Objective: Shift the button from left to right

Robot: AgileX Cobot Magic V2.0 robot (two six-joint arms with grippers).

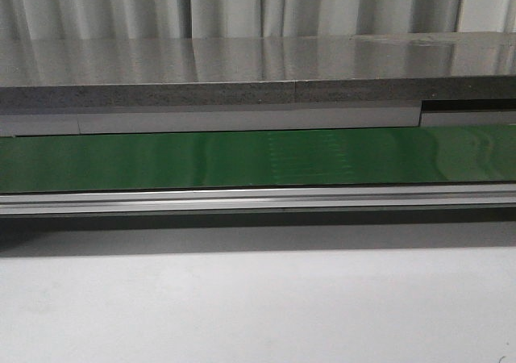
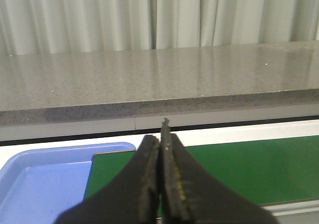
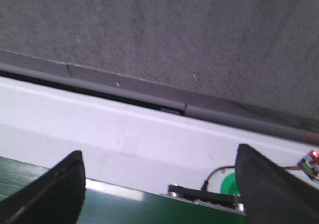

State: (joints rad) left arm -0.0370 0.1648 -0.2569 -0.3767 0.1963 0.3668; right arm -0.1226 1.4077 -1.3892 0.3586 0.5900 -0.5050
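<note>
The button is in view in the right wrist frame. My left gripper (image 2: 160, 134) is shut with nothing between its black fingers, held above the green conveyor belt (image 2: 249, 169) near a blue tray (image 2: 40, 184). My right gripper (image 3: 159, 184) is open and empty, its two black fingers (image 3: 55, 189) spread wide over the belt's far edge (image 3: 99, 209) and a white side panel (image 3: 124, 134). Neither gripper shows in the front view, where the green belt (image 1: 242, 157) runs across the middle.
A grey stone-like counter (image 1: 242, 64) runs behind the belt, with white curtains behind it. An aluminium rail (image 1: 242, 198) edges the belt's front, then a white table surface (image 1: 242, 306). A black bracket (image 3: 202, 193), the green round button (image 3: 230, 184) and a small circuit board (image 3: 311, 163) sit near the right gripper.
</note>
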